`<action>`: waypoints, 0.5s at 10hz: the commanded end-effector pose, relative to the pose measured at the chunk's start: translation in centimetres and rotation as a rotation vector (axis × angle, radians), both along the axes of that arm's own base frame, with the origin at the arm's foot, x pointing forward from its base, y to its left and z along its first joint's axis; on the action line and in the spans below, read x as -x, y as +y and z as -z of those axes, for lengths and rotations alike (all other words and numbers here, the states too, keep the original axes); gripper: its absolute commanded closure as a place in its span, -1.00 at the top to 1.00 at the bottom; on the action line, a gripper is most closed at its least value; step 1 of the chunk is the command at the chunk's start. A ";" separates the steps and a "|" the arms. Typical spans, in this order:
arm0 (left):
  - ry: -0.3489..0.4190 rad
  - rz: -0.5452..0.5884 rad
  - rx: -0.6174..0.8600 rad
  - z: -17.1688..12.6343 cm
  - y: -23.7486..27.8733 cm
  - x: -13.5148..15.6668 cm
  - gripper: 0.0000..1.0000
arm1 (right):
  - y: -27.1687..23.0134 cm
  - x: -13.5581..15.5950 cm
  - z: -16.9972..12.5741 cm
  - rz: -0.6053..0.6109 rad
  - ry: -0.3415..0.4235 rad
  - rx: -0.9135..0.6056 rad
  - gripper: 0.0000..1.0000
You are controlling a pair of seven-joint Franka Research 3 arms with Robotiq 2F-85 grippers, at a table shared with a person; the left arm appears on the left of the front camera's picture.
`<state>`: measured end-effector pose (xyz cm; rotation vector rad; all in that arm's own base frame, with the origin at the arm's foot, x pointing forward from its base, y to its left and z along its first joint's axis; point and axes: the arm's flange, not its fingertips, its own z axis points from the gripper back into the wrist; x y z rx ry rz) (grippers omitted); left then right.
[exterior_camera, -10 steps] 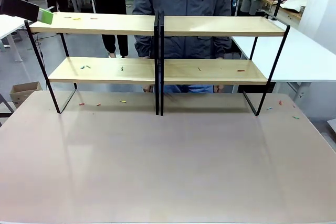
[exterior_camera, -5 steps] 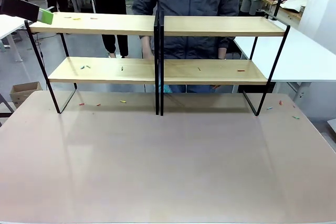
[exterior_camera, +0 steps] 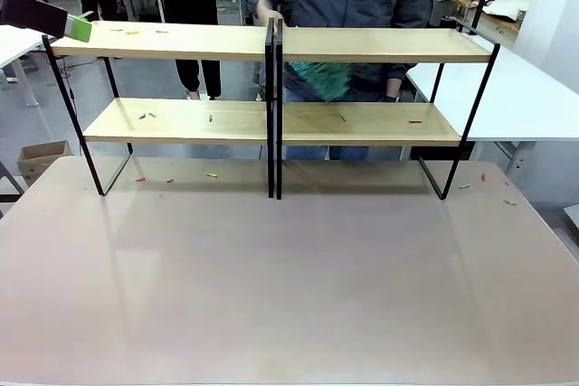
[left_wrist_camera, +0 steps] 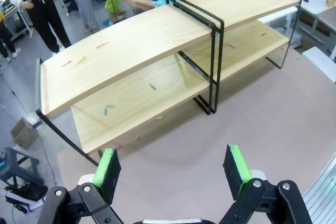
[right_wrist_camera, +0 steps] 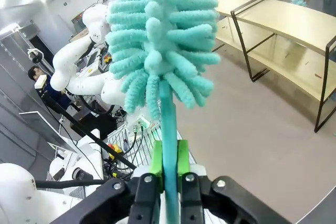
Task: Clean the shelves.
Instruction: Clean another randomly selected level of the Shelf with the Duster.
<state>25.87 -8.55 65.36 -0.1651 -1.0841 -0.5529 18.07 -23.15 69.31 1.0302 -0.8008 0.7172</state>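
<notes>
The shelves (exterior_camera: pixel 271 42) stand side by side at the far side of the table, with small coloured bits (exterior_camera: pixel 145 116) on their boards. Behind them a person holds a teal duster (exterior_camera: pixel 321 79) and rests a hand (exterior_camera: pixel 265 14) on the top where the racks meet. My left gripper (exterior_camera: pixel 80 28) hovers at the left rack's top-left corner. From the left wrist it hangs open (left_wrist_camera: pixel 172 170) above the table, facing the shelves (left_wrist_camera: pixel 131 40). My right gripper (right_wrist_camera: pixel 168 167) is shut on the stem of a teal fluffy duster (right_wrist_camera: pixel 163 35), away from the shelves (right_wrist_camera: pixel 283 22).
More coloured bits lie on the table below the racks (exterior_camera: pixel 211 174) and at the right (exterior_camera: pixel 509 202). A white table (exterior_camera: pixel 520 101) stands at the far right and a cardboard box (exterior_camera: pixel 41 158) on the floor at the left. Other people stand behind.
The person has shifted right, raised a teal duster behind the right rack and put a hand on top where the racks meet. My left gripper has not moved.
</notes>
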 end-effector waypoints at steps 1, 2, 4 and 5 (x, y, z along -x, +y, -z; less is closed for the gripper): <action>0.000 0.001 0.002 0.1 0.1 -0.1 1.00 | 0.0 0.1 -0.4 -0.009 -0.031 0.009 -0.75; 0.000 0.001 0.002 0.1 0.1 -0.1 1.00 | 0.0 0.1 -0.4 -0.009 -0.031 0.009 -0.75; 0.000 0.001 0.002 0.1 0.1 -0.1 1.00 | 2.0 0.9 0.2 -0.031 -0.016 0.145 -0.75; 0.000 0.001 0.002 0.1 0.1 -0.1 1.00 | 6.1 0.5 -0.6 -0.050 -0.055 0.288 -0.75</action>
